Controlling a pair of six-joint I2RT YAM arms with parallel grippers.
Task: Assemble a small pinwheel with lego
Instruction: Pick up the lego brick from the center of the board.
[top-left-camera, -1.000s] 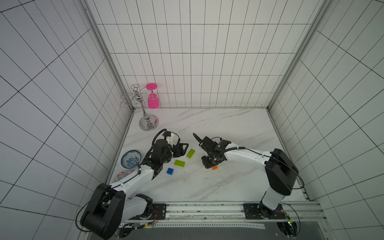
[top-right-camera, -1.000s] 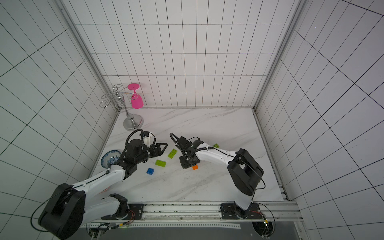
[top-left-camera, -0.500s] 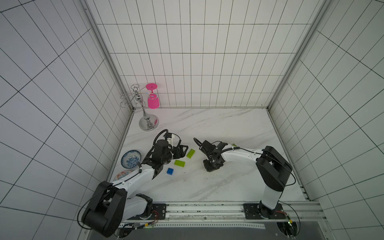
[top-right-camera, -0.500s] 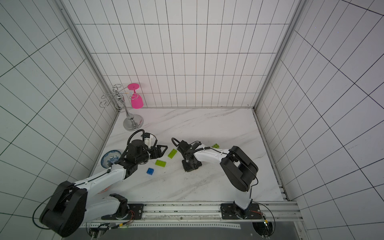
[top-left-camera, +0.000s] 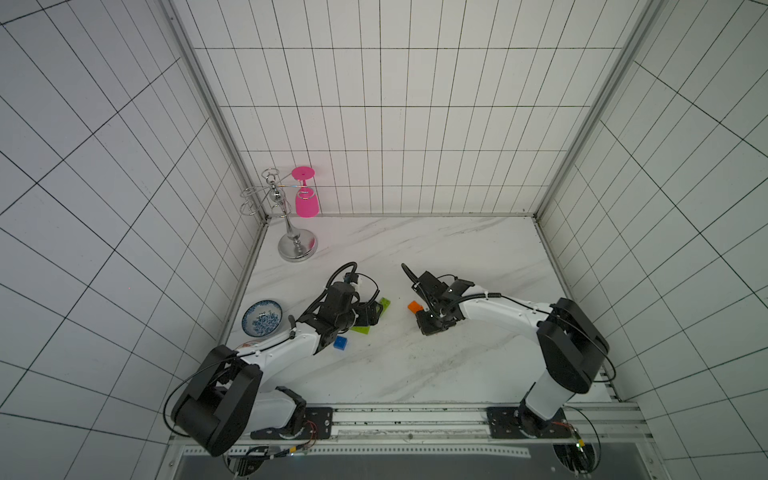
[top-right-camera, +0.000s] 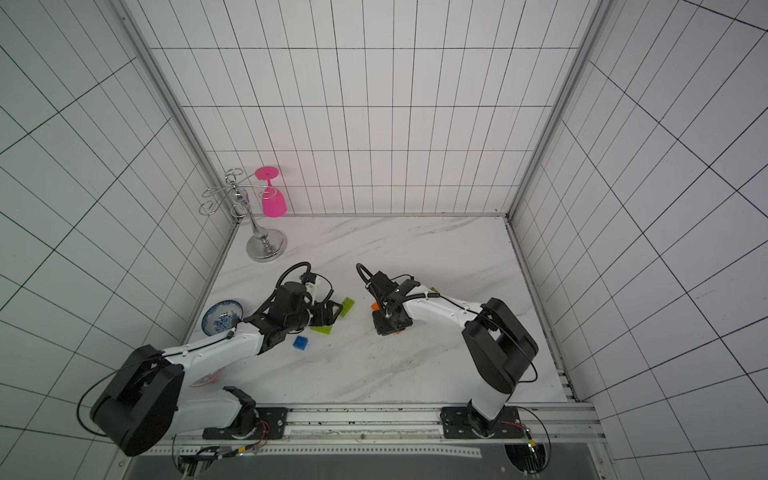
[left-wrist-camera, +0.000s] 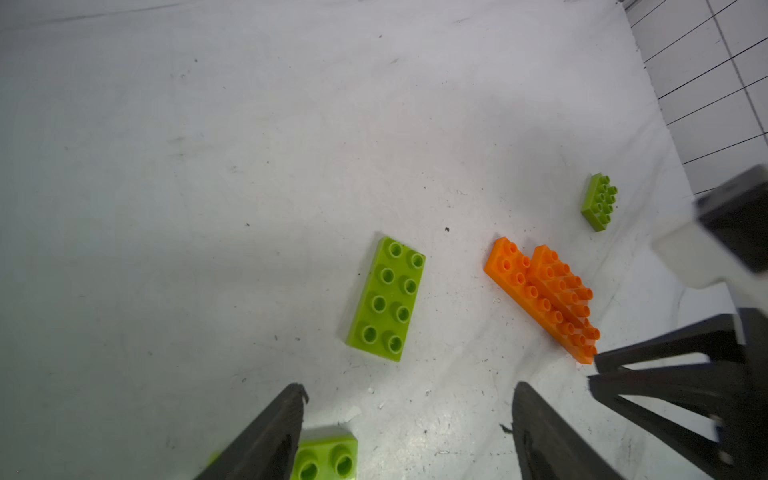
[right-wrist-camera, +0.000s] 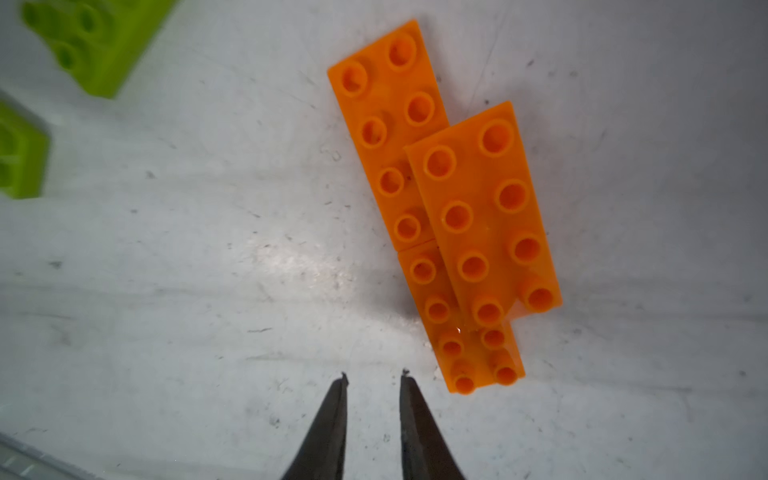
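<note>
- The orange stem (right-wrist-camera: 449, 216), three bricks joined in steps, lies flat on the table (top-left-camera: 415, 374). Its near end is just beside the tips of the right claw (right-wrist-camera: 373, 376), off to one side and not between them. Its long axis runs away from that claw.
- The right claw is narrow, with a slim gap and nothing in it.
- The left claw (left-wrist-camera: 409, 395) stands wide and empty.
- A green brick (left-wrist-camera: 386, 299) lies studs-up straight ahead of the left claw, long axis pointing away. The jaws would close across its short sides. The left arm is nearer, so this looks like the next pick.
- A second green brick (left-wrist-camera: 328, 455) sits against or just beside one finger of the left claw; I cannot tell which. It could get nudged.
- A third green brick (left-wrist-camera: 599, 201) lies beyond the stem, and the blue square (top-left-camera: 340, 343) lies near the left arm.
- No blades are on the stem yet.
- A bowl (top-left-camera: 262, 318) and a rack (top-left-camera: 297, 245) with a pink glass (top-left-camera: 306, 203) stand well apart, out of the way.
</note>
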